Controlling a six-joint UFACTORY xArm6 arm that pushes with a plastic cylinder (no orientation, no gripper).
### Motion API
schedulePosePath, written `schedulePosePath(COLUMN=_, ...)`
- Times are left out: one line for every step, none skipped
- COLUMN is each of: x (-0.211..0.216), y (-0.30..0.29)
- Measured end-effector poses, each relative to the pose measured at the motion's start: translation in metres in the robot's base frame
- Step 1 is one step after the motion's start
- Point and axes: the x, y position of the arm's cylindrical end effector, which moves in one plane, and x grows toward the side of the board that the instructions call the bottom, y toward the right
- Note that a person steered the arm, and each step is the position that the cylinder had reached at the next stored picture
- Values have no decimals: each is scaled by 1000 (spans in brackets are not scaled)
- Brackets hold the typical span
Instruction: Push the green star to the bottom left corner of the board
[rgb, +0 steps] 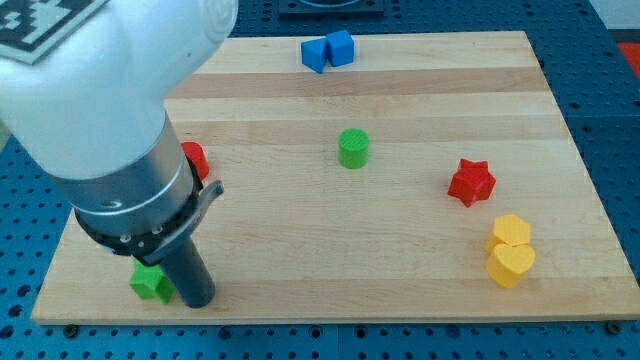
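The green star (150, 283) lies near the bottom left corner of the wooden board (400, 240), partly hidden behind my arm. My dark rod comes down just to the right of it, and my tip (197, 300) touches or nearly touches the star's right side. The white and grey arm body (110, 130) fills the view's upper left and hides part of the board there.
A red block (195, 158) peeks out from behind the arm at the left. A green cylinder (353, 148) stands at the centre. Two blue blocks (328, 50) sit at the top edge. A red star (471, 182) and two yellow blocks (511, 250) lie at the right.
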Motion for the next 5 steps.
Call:
schedulePosePath(x=-1, y=-27)
schedulePosePath(x=-1, y=-52)
schedulePosePath(x=-1, y=-52)
schedulePosePath(x=-1, y=-19)
schedulePosePath(x=-29, y=27)
